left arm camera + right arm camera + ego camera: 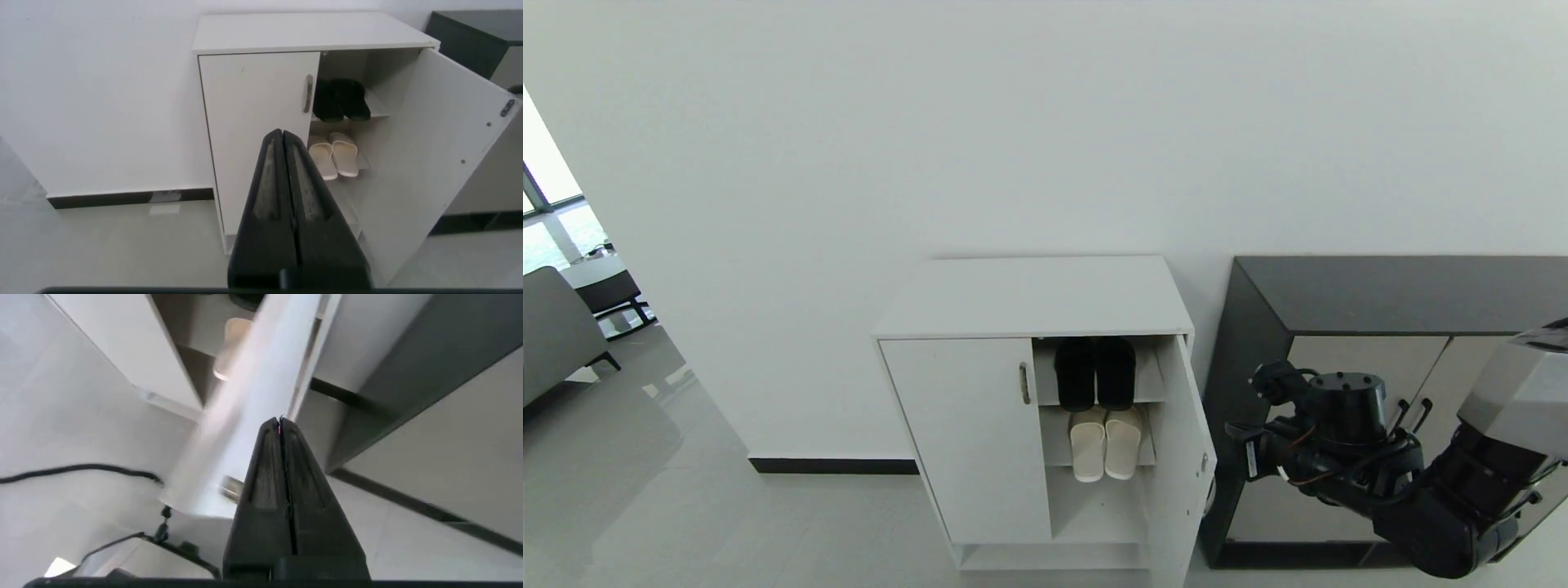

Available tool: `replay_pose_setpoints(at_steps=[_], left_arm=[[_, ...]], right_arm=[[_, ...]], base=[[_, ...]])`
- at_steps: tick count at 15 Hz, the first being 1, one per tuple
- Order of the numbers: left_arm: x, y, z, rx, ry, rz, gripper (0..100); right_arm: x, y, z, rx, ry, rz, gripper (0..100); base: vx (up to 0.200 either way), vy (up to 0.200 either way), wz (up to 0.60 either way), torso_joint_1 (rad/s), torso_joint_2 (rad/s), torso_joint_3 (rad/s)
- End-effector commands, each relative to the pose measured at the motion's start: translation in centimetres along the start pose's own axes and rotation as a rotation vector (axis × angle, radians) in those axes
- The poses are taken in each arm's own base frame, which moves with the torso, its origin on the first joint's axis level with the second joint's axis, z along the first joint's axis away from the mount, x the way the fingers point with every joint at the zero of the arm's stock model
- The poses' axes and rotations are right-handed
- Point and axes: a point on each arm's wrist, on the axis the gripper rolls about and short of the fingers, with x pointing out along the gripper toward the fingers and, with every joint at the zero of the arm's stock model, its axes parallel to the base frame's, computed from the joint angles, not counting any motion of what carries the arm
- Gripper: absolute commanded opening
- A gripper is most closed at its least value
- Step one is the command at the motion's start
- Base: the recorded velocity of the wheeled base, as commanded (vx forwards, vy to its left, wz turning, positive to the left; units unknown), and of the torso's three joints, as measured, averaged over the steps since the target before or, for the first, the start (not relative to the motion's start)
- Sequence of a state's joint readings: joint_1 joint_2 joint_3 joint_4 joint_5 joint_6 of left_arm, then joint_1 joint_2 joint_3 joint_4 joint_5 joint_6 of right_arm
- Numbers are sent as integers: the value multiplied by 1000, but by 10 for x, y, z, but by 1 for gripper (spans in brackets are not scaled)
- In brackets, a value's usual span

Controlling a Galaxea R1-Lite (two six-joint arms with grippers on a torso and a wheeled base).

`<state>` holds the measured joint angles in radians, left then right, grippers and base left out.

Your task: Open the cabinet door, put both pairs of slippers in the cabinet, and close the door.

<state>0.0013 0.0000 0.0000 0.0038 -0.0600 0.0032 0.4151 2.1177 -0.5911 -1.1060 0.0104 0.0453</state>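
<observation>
Cabinet (1029,298) white, right door (1183,457) swung open. Black slippers (1094,374) on upper shelf (1148,380), cream slippers (1105,443) just below, lengthwise front-to-back, heels toward us. We see left hand (283,137), right hand (280,425) pinched closed.

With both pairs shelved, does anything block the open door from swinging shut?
Nothing visible does. The black slippers and cream slippers sit inside the cabinet, off the door. The cream pair overhangs its shelf at the front, so clearance there looks tight.
</observation>
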Motion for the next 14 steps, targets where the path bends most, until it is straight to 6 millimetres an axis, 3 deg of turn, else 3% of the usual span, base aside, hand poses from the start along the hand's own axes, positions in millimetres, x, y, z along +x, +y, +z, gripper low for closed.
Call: replay_pose_setpoints(at_steps=[1, 14], left_arm=[[0, 0, 0, 0, 2, 0, 0], [0, 0, 0, 1, 2, 0, 0]], right_arm=[[2, 18, -5, 0, 3, 51, 0], [5, 45, -29, -33, -60, 137, 0]], base=[[0, 0, 0, 0, 0, 0], [0, 0, 0, 0, 0, 0]])
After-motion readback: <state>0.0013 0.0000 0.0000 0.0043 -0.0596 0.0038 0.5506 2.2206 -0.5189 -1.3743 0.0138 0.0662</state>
